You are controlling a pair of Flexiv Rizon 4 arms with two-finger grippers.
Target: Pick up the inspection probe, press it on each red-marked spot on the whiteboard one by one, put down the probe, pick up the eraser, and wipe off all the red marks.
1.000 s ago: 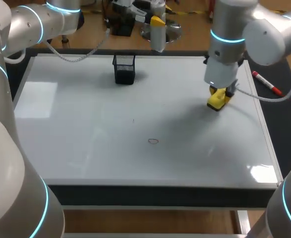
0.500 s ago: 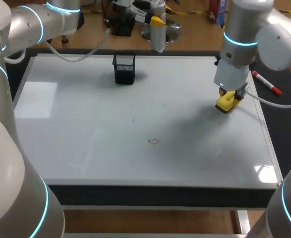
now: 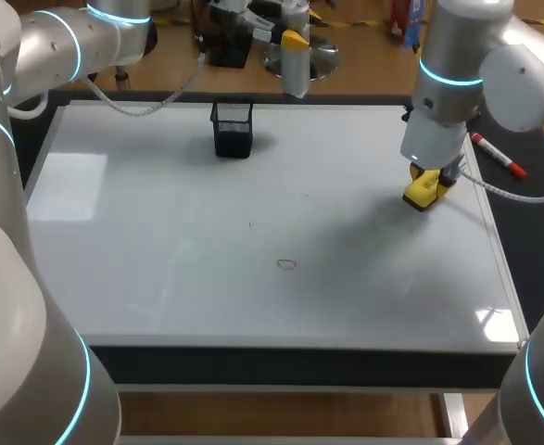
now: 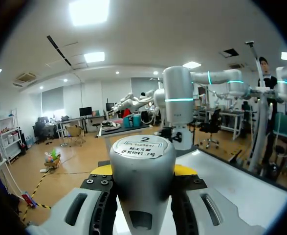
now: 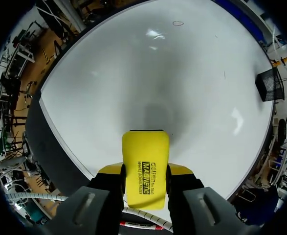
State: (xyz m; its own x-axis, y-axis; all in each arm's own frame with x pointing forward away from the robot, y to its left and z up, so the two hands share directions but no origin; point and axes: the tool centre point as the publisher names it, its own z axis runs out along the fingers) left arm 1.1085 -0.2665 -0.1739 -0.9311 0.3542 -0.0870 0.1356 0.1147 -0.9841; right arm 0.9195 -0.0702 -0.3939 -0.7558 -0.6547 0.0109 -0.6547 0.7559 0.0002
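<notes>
My left gripper (image 3: 293,39) hangs above the whiteboard's far edge, shut on the silver cylindrical probe (image 3: 295,69); in the left wrist view the probe (image 4: 142,166) fills the gap between the fingers of the left gripper (image 4: 143,172). My right gripper (image 3: 426,185) is low over the right side of the whiteboard (image 3: 160,241), shut on the yellow eraser (image 3: 423,192). In the right wrist view the eraser (image 5: 144,164) sticks out ahead of the right gripper (image 5: 144,177). A small oval mark (image 3: 286,264) lies near the board's middle, also visible as the oval mark (image 5: 178,23) far ahead of the eraser.
A black mesh pen holder (image 3: 233,130) stands at the back of the board, left of the probe. A red marker (image 3: 499,156) lies on the dark table just past the board's right edge. A tiny dark speck (image 3: 249,224) sits above the oval mark.
My right arm carried the eraser a little to the right, toward the board's right edge, then stopped. The left arm and probe have not moved.
</notes>
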